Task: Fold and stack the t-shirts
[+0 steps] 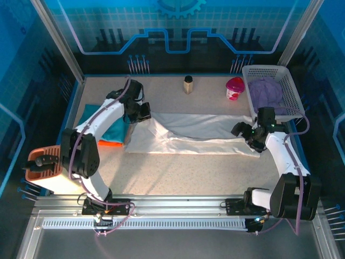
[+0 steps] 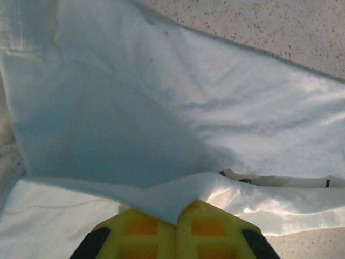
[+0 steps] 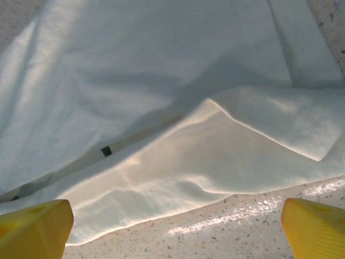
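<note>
Two pincers attend the white t-shirt (image 1: 194,132), which lies stretched in a long band across the middle of the table (image 1: 183,178), reaching from the left arm to the right one. We see the left pincer (image 2: 177,218) clamped on a raised peak of cloth at the shirt's left end. The fabric tents up from the yellow fingers (image 2: 215,232) and falls away in a smooth sheet. We judge this grip is meant to hold that end lifted and taut so the fold can be laid straight.

The right pincer (image 3: 175,226) stands wide apart with nothing between its fingers, just over the shirt's near right edge. A doubled flap already lies flat on the table there, so we take that side to be set down.

The cloth looks thin, soft and matte, creasing in shallow waves, and a small dark tag (image 3: 106,151) shows along one edge. The table is hard, pale and speckled, with a slight gloss.

At the left, the teal t-shirt (image 1: 110,127) sits folded on the orange t-shirt (image 1: 110,144), just beside the white one's left end. That is likely the stack it will join. A white mesh basket (image 1: 294,97) holding purple cloth (image 1: 267,91) stands at the far right.
</note>
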Controlling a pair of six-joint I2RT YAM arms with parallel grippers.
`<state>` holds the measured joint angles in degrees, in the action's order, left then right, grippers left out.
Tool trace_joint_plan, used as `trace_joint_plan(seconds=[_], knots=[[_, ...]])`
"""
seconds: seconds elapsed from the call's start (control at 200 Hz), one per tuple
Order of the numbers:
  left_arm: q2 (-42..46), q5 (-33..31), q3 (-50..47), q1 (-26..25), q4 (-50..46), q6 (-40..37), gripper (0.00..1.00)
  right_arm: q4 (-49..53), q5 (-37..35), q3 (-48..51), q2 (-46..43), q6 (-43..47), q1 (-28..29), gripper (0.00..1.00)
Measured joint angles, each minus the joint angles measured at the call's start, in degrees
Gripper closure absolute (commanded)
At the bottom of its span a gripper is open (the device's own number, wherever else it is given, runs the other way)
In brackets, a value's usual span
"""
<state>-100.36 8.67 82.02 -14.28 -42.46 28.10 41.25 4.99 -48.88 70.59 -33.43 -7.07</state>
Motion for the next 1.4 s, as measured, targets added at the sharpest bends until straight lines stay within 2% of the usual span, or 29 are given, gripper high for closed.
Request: trace_joint_plan(seconds=[0.07,0.165,0.32,0.38,0.49,0.63,0.886,1.031,1.401], knots=[[-1.81,0.02,1.40,0.11,0.46,0.00,0.99,0.04,0.00,0.63,0.00,0.22,0.00,0.00],[-4.61,0.04,3.96,0.52,1.05,-0.11,0.85,0.02,0.13,1.20,-0.17,0.52,0.00,0.00],[-9.18,0.46,7.30,2.25,2.01,0.09,0.50,0.02,0.68,1.33,-0.63,0.74,0.00,0.00],[-9.42,0.66,7.19,2.82,2.12,0.26,0.44,0.00,0.68,1.57,-1.01,0.92,0.00,0.00],[-8.31,2.25,5.16,3.19,3.41,0.48,0.41,0.07,1.09,2.91,-2.75,0.96,0.00,0.00],[-2.73,5.86,-3.98,2.03,6.43,3.17,0.40,0.39,1.29,4.11,-5.09,0.94,0.00,0.00],[6.67,9.29,-19.85,-5.97,16.02,12.48,0.40,0.66,1.27,4.31,-6.12,0.96,0.00,0.00],[6.64,9.66,-23.82,-8.39,21.00,17.09,0.40,0.63,1.51,4.81,-6.10,0.92,0.00,0.00],[3.58,9.70,-27.02,-8.68,30.01,24.13,0.40,0.68,1.51,5.16,-6.10,0.92,-0.07,0.00]])
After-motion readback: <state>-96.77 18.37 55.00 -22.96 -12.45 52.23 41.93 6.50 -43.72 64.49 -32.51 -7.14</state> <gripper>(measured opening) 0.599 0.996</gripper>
